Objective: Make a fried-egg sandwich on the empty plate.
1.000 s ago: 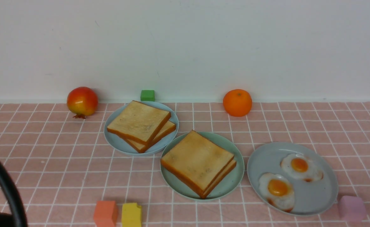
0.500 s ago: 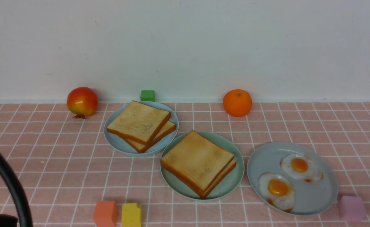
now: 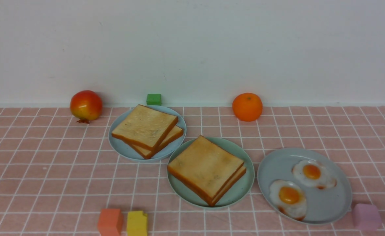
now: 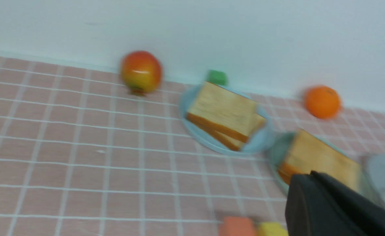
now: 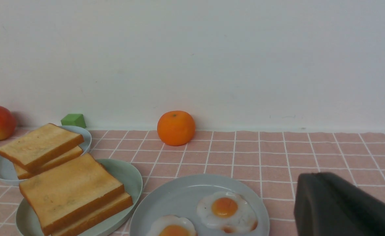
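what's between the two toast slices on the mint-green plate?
On the mint-green plate, two toast slices lie stacked, edges nearly flush. No egg shows at the seam from any view; the top slice covers whatever lies between. Two fried eggs remain on the grey-blue plate.

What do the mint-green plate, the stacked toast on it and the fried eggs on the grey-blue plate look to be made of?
Mint-green plate: likely matte plastic, with a flat even colour, a thin low rim and no glaze shine.
Stacked toast: probably soft foam or rubbery toy material, given the uniform edges and the painted-looking crust.
Fried eggs: seemingly moulded plastic or rubber, with slightly glossy yolks and smooth whites.
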Robot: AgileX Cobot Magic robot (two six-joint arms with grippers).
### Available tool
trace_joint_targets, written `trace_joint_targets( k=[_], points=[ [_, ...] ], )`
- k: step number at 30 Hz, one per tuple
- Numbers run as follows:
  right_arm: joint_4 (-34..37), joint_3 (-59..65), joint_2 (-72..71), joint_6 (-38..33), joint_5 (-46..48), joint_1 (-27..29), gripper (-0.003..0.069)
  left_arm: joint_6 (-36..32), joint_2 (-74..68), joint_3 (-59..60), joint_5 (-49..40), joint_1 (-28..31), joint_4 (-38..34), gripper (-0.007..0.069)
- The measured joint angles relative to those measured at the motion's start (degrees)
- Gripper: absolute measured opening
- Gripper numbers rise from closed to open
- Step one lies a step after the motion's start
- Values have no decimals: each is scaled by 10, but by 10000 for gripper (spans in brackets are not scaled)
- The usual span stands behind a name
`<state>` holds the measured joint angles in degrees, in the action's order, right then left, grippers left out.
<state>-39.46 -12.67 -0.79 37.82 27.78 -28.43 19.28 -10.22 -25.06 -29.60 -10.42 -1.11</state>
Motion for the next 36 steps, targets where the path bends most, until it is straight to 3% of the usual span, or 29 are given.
trace_joint_targets(
  k=[9, 22, 25, 32, 36],
  points=[
    [0, 0, 0, 0, 0, 0, 29, 33, 107, 252, 117, 33, 52, 12],
    [0, 0, 0, 0, 0, 0, 43, 5, 107, 261, 81, 47, 53, 12],
    [0, 0, 0, 0, 0, 0, 47, -17, 107, 261, 81, 47, 49, 13],
    [0, 0, 0, 0, 0, 0, 57, -163, 107, 260, 81, 47, -20, 13],
    [-1, 0, 0, 0, 0, 0, 62, -178, 107, 260, 81, 47, -26, 13]
  ],
)
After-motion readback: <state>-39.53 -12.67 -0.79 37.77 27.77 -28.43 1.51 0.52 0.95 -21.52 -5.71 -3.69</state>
